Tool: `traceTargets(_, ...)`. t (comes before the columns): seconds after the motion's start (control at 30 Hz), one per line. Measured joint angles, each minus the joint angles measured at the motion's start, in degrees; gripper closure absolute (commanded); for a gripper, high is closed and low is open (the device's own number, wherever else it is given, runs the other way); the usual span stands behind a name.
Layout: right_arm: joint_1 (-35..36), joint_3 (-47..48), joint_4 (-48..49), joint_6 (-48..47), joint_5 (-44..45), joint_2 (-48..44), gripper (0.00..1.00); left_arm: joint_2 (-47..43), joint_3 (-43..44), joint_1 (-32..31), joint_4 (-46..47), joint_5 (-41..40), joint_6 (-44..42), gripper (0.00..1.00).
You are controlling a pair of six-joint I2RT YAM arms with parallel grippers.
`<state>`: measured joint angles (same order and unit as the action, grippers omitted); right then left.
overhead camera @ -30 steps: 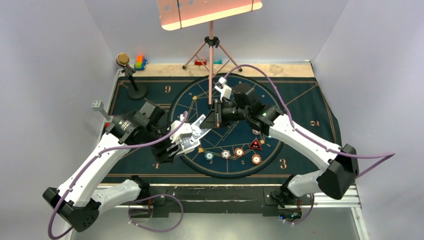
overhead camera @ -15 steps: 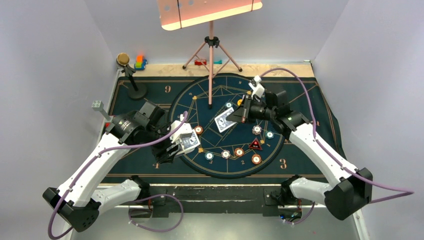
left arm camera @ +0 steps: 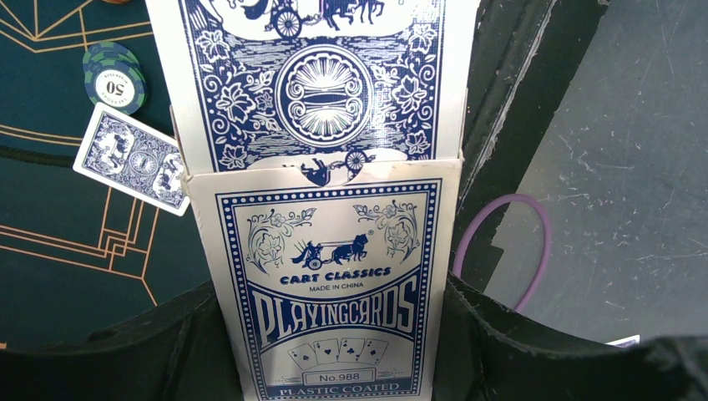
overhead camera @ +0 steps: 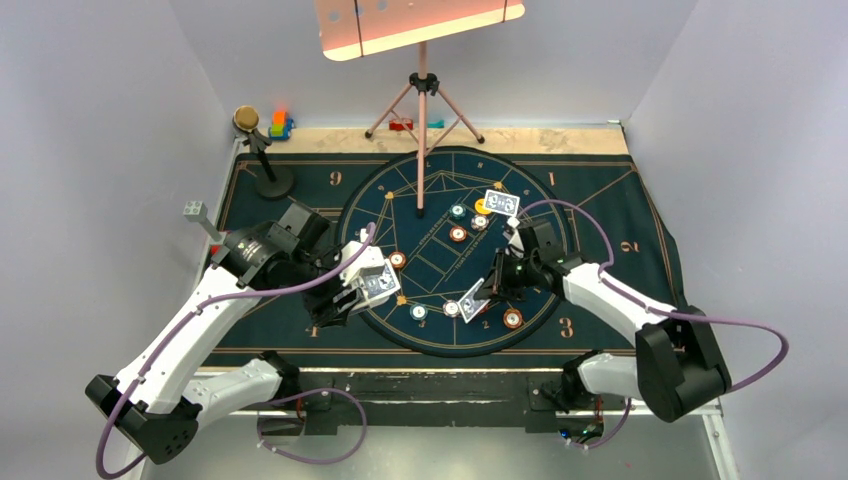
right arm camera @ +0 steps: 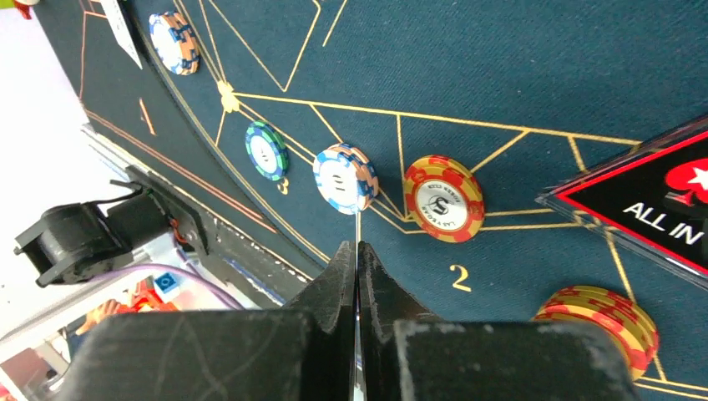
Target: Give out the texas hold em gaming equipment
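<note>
Top external: a dark-blue mat point(overhead camera: 600, 190) w/ a gold circular layout lies under both arms. Left arm point(overhead camera: 190, 340) reaches in from near-left. Right arm point(overhead camera: 610, 295) comes from near-right and folds back toward the circle's near half.

Left gripper point(overhead camera: 366, 288): over the circle's left rim, clamped on the card box point(overhead camera: 376, 282). Left wrist view: box upright between both fingers point(left arm camera: 117, 359), flap open, blue-and-white-backed deck point(left arm camera: 321, 83) sticking out of the top. One loose card point(left arm camera: 134, 159) lies face-down on the mat just left of the box. A teal "50" chip point(left arm camera: 115, 77) sits near it, not touching.

Right gripper point(overhead camera: 488, 290): low over the circle's near part, pinched tight on a single held card point(overhead camera: 472, 301). Right wrist view: card seen edge-on, a thin line between the closed fingertips point(right arm camera: 334, 284). Whether its lower edge touches the mat: cannot tell.

Far card point(overhead camera: 500, 203): face-down at the circle's far-right, well apart from both grippers.

Triangular marker point(right arm camera: 659, 205): black w/ red edge, text "ALL IN", flat on the mat right of the right gripper.

Chips:
- Far group, just left of the far card, incl. a teal far chip point(overhead camera: 458, 211) and an orange far chip point(overhead camera: 457, 234).
- Left orange chip point(overhead camera: 397, 260) sits beside the card box.
- Near row, right wrist view: white chip point(right arm camera: 344, 178) directly ahead of the fingertips, red-and-yellow chip point(right arm camera: 443, 198) just beside it, apart.
- Chip stack point(right arm camera: 597, 317) sits below the marker in that view.
</note>
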<state>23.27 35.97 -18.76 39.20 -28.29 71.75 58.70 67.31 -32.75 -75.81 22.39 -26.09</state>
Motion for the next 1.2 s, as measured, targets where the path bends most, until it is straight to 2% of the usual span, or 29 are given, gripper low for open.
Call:
traceTargets(0.1, -0.04, -0.20, -0.28, -0.55, 2.10, -0.13, 0.98, 0.00, 0.00, 0.00, -0.04, 0.02, 0.00, 1.00)
traceTargets(0.2, -0.09, -0.20, -0.87, -0.96, 3.93, -0.17, 0.69, 0.00, 0.02, 0.00, -0.17, 0.11, 0.00, 1.00)
traceTargets(0.3, -0.09, -0.20, -2.60, -1.55, 6.43, -0.20, 0.50, 0.00, 0.07, 0.00, -0.17, 0.20, 0.00, 1.00)
traceTargets(0.37, -0.09, -0.20, -4.57, -1.73, 8.44, -0.57, 0.43, 0.00, 0.07, 0.00, -0.20, 0.22, 0.00, 1.00)
traceTargets(0.63, -0.09, 5.03, -15.74, -2.38, 17.51, -7.17, 0.29, 0.00, 0.09, 0.00, -0.20, 0.39, 0.00, 1.00)
traceTargets(0.7, -0.09, 8.39, -17.84, -2.82, 18.97, -8.28, 0.17, 0.00, 0.09, 0.00, -0.20, 0.46, 0.00, 1.00)
traceTargets(0.8, -0.09, 12.28, -18.14, -3.21, 19.23, -10.03, 0.12, 0.00, 0.09, 0.00, -0.20, 0.59, 0.00, 1.00)
traceTargets(0.97, 1.70, 16.33, -15.02, -1.62, 11.23, -10.86, 0.09, 0.00, 0.09, 0.00, -0.20, 0.59, 0.00, 1.00)
traceTargets(1.2, 14.64, 24.81, -6.43, 3.26, 1.16, -4.24, 0.06, 0.00, 0.09, 0.00, -0.17, 0.63, 0.00, 1.00)
